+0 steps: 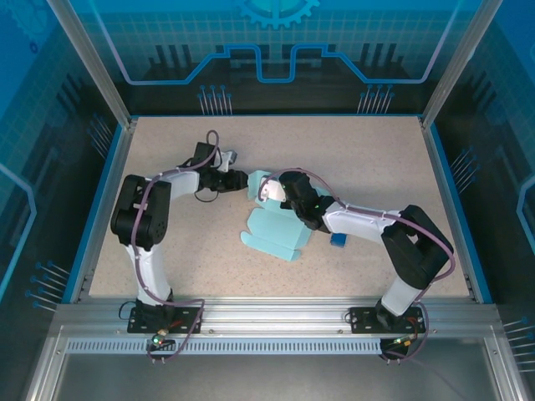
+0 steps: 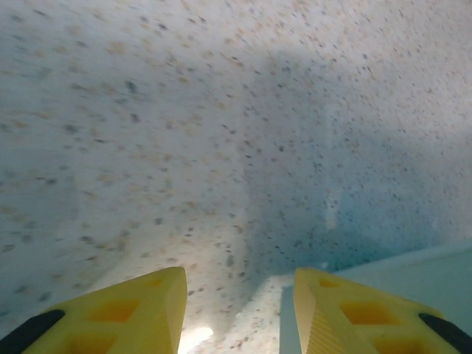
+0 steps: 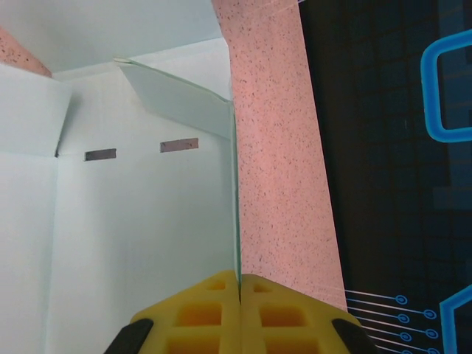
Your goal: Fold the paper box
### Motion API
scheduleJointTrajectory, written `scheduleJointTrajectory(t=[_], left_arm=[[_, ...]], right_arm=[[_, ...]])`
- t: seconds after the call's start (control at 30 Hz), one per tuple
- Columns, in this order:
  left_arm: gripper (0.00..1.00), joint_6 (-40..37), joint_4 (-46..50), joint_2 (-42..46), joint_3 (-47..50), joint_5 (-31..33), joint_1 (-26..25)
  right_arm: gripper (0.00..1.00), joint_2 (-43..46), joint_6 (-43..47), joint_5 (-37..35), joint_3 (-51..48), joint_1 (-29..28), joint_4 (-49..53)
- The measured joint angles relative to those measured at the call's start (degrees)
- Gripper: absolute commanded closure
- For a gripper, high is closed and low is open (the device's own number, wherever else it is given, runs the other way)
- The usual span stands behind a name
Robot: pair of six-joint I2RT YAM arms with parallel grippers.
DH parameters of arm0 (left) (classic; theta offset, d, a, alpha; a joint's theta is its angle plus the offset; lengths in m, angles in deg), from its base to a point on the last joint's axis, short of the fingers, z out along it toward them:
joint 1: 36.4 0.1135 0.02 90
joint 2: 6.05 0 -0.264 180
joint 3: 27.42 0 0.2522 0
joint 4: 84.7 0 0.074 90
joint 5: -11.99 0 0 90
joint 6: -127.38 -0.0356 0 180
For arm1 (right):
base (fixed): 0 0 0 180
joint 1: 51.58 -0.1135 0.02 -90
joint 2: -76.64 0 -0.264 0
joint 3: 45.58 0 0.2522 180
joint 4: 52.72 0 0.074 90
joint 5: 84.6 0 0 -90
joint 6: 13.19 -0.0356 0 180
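**A:** Start at the near edge. What's there?

**B:** Both arm bases are bolted to the metal rail (image 1: 267, 322), with the left arm on the left. Past it lies the speckled counter (image 1: 376, 167).

**A:** And the paper box?

**B:** The paper box (image 1: 272, 234) lies about mid-counter, between the two arms. It is pale aqua and mostly flat, with its flaps spread. A small blue cube (image 1: 338, 240) sits near its right side, beside the right forearm.

**A:** Which hand has it?

**B:** The right hand (image 3: 240, 279), at the box's far end. In its wrist view the yellow fingers (image 3: 199, 317) are pressed together. A thin edge of card runs straight down from a folded flap (image 3: 181, 99) into the seam between them, so that hand is pinched closed on the paper box. Left of that edge the card spreads out pale, with two small slots (image 3: 140, 150) farther up.

**A:** The left hand?

**B:** The left hand (image 2: 240, 274) is low over the counter, just left of the right one. Its own finger pads (image 2: 140, 310) stand partly apart, with bare speckled counter in the gap, and it holds nothing. An edge of aqua card lies just beside its right-side finger, but I can't tell whether the two touch.

**A:** And beyond?

**B:** A dark back panel (image 1: 267, 50) with blue line patterns
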Motion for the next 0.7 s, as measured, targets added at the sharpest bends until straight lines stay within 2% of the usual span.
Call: scheduleJointTrajectory(t=[0.27,0.7], left_arm=[[0.55,1.1,-7.2,1.7,4.5,-5.8,-1.9],[0.53,-0.6,-11.7,4.7,9.2,-7.3,-3.8]], right_arm=[[1.0,0.9,-0.1,0.9,-0.9,1.0,-0.4],[1.0,2.4,-0.2,4.5,-2.1,2.9,0.0]])
